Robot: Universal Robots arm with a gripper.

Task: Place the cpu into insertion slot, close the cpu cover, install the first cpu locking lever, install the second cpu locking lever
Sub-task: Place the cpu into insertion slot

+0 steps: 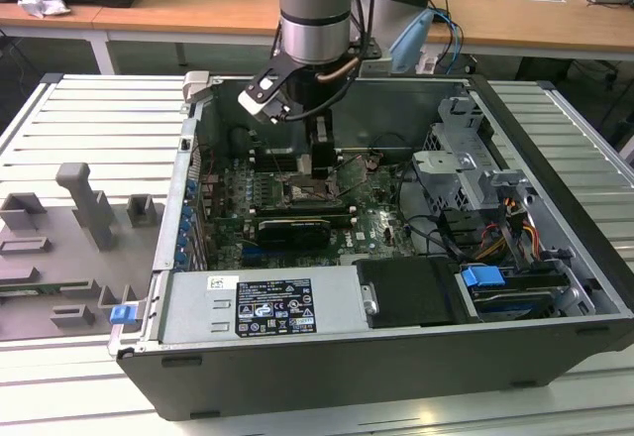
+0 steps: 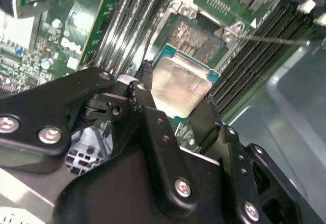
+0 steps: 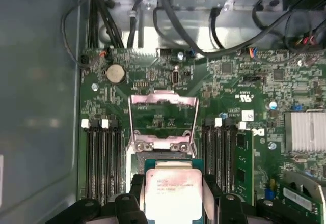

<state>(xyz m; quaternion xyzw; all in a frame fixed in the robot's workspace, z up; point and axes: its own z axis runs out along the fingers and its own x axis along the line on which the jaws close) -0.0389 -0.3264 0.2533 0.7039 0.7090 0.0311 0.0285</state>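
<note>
The cpu (image 2: 183, 81) between the fingers (image 2: 153, 122) of the gripper (image 2: 177, 94), firmly grasped; the insertion slot (image 2: 196, 35) near.

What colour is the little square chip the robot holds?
The cpu is silvery-beige on top, green-edged; clearest in the second wrist view.

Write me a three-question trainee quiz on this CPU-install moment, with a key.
1. What is the gripper shut on?
2. The cpu cover is: A) raised open; B) shut over the socket; C) lying outside the case.
3. True or false: the cpu is already seated in the insertion slot.
Key: 1 the cpu; 2 A; 3 false, the gripper holds it above the insertion slot.
</note>
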